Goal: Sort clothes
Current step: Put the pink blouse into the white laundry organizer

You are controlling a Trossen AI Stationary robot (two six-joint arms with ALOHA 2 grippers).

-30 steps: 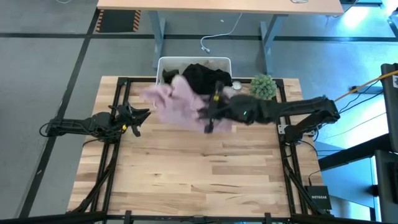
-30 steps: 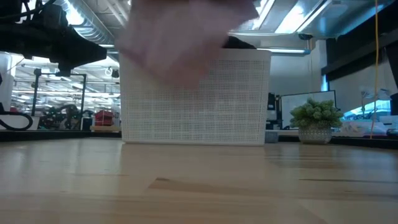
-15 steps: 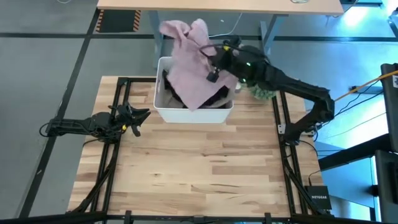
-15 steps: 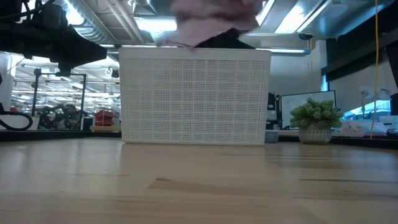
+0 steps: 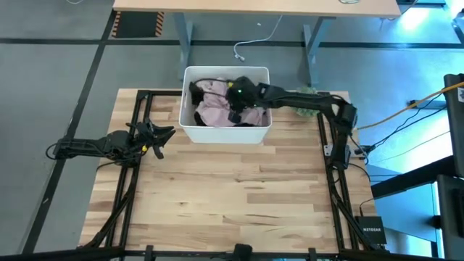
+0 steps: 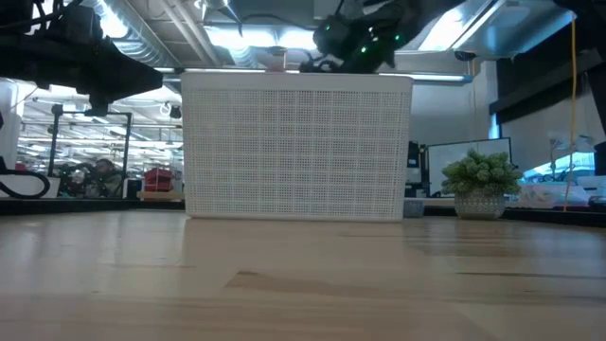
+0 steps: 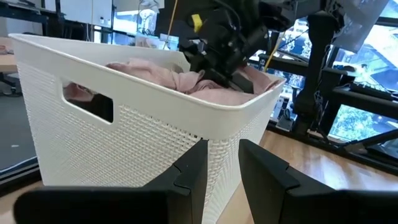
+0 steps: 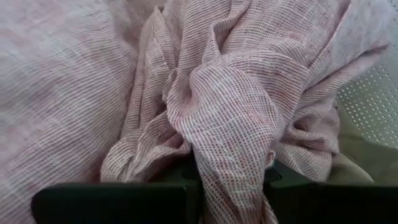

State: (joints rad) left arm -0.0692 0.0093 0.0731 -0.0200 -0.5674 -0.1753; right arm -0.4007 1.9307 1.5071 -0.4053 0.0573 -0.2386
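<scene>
Now right end effector (image 5: 233,114) sits down in the tub (image 5: 190,127) at worktop (image 5: 232,196) 12 o'clock, clamped on pink garment (image 5: 216,110); left end effector (image 5: 169,133) parked at 9 o'clock, nearly closed on nothing.

Right gripper (image 5: 235,109) is down inside the white tub (image 5: 190,129) at the table's (image 5: 232,196) far edge, on the pink garment (image 5: 214,110), black garment (image 5: 249,117) beside it. Right arm reaches in from the right over the small green plant (image 5: 307,92). Left gripper (image 5: 164,135) hovers over the left side of the table, close beside the tub.
</scene>
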